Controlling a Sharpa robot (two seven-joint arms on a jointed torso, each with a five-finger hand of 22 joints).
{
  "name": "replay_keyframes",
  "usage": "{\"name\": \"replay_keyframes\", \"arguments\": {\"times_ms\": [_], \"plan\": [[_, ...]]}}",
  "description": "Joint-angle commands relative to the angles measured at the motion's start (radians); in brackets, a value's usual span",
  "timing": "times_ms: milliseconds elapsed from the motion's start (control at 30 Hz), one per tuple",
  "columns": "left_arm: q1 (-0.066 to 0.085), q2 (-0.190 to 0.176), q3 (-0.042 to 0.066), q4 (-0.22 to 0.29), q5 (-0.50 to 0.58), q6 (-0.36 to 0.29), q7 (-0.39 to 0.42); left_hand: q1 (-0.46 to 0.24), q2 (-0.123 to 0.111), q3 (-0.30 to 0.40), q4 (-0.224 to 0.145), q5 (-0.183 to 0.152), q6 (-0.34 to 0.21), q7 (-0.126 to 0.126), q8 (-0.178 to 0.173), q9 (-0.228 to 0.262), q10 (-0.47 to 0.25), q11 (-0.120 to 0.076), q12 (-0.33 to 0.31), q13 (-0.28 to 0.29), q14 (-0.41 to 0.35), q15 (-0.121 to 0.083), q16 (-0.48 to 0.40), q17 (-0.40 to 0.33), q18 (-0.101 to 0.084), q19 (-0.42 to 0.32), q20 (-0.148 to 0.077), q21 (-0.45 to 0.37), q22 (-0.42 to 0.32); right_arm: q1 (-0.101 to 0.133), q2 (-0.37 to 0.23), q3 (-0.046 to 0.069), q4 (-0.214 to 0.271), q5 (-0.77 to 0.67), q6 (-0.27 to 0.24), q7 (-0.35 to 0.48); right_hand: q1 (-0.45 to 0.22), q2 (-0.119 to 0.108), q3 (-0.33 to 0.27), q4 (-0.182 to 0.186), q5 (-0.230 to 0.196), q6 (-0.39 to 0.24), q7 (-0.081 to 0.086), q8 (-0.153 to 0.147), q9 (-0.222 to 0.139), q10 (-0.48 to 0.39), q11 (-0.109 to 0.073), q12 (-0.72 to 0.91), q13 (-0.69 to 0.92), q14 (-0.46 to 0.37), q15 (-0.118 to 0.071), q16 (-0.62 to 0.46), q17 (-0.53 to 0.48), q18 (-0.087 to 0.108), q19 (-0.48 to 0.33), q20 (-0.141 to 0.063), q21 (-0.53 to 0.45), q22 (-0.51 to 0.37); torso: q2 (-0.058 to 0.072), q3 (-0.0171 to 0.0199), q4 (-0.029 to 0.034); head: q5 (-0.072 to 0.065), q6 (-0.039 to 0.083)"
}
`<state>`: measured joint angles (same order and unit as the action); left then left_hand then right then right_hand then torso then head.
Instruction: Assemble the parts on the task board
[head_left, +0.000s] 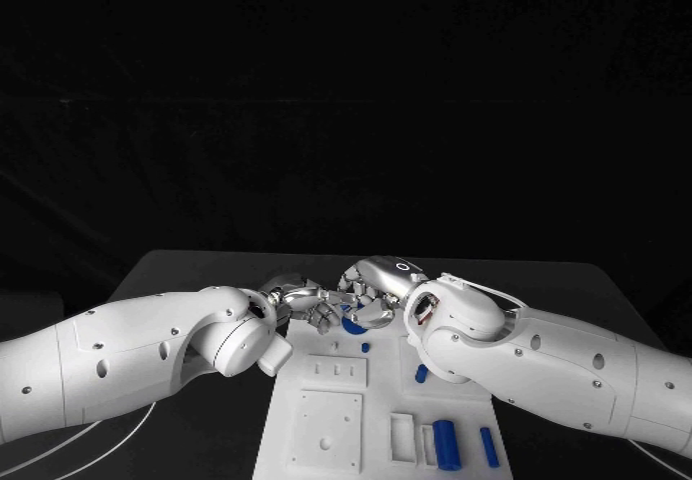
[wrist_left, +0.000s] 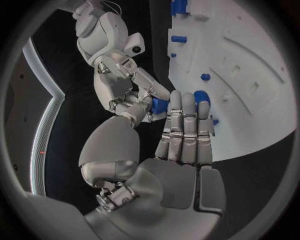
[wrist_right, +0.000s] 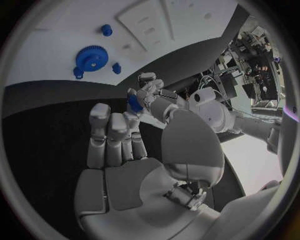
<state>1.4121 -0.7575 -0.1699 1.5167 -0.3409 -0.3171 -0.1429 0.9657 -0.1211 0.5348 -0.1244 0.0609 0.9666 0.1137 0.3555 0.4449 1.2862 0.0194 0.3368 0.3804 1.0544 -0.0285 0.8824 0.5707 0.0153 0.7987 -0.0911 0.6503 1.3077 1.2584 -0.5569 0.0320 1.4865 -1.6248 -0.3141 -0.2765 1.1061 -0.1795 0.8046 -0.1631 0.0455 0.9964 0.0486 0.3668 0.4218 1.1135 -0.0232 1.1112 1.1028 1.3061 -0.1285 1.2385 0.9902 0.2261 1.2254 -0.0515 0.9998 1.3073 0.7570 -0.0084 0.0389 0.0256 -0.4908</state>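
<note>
the right hand meets a small blue part (wrist_right: 135, 102) at the board's (head_left: 332, 420) far edge, its hold unclear. the left hand reaches for it from 9 o'clock, still part open (both equally near).

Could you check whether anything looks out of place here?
Nothing stands out: blue cylinders lie on the task board, and the left hand and right hand meet at a blue part near its far end.

Two glossy white arms, left arm (head_left: 130, 350) and right arm (head_left: 570, 365), dotted with dark screw holes, end in silver hands, left hand (head_left: 296, 297) and right hand (head_left: 368, 290); white cables trail below.
</note>
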Motion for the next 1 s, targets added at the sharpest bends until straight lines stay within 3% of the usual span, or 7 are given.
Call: {"name": "replay_keyframes", "arguments": {"times_ms": [33,333,1000], "plan": [[0.003,0.002,0.002,0.005,-0.008,0.007,0.011,0.022,0.03,0.018,-0.016,0.001,0.011,-0.001,0.003,0.002,0.007,-0.002,0.004,0.002,0.005,0.0,0.006,0.0,0.001,0.006,-0.034,0.006,0.0,-0.002,0.0,-0.001,0.001,-0.013,0.023,0.008,0.003,0.002,0.008,-0.001,0.005,0.042,0.038,0.003,0.023,0.006,-0.002,0.001,-0.001,0.001,-0.003,-0.005,0.001,0.036,0.005,0.0,0.005,0.013,0.0,-0.0003,-0.0001,0.0,-0.001],[0.003,0.001,0.002,0.004,-0.009,0.005,0.014,0.073,0.084,0.132,-0.043,-0.002,0.027,-0.006,0.001,0.006,0.019,-0.005,0.002,0.006,0.003,0.001,0.009,-0.004,-0.007,0.004,-0.034,0.009,0.0,-0.002,-0.001,-0.001,-0.001,-0.013,0.029,0.007,0.003,0.002,0.009,-0.001,0.005,0.042,0.038,0.003,0.023,0.006,-0.002,0.001,-0.001,0.002,-0.003,-0.005,0.001,0.036,0.006,0.0,0.005,0.013,0.0,0.0005,0.0,0.001,-0.001],[0.003,0.0,0.002,0.001,-0.016,0.022,0.01,0.004,0.1,0.156,-0.041,-0.004,0.072,-0.025,0.023,0.041,0.06,-0.023,0.021,0.023,0.02,-0.009,0.034,0.003,-0.008,0.014,-0.043,0.026,0.005,-0.007,-0.002,-0.002,-0.006,-0.012,0.039,0.006,0.002,0.001,0.01,-0.001,0.005,0.042,0.038,0.003,0.023,0.007,-0.002,0.0,-0.001,0.002,-0.003,-0.005,0.001,0.036,0.006,0.0,0.005,0.013,0.0,0.0007,-0.0003,0.0,-0.002]]}}
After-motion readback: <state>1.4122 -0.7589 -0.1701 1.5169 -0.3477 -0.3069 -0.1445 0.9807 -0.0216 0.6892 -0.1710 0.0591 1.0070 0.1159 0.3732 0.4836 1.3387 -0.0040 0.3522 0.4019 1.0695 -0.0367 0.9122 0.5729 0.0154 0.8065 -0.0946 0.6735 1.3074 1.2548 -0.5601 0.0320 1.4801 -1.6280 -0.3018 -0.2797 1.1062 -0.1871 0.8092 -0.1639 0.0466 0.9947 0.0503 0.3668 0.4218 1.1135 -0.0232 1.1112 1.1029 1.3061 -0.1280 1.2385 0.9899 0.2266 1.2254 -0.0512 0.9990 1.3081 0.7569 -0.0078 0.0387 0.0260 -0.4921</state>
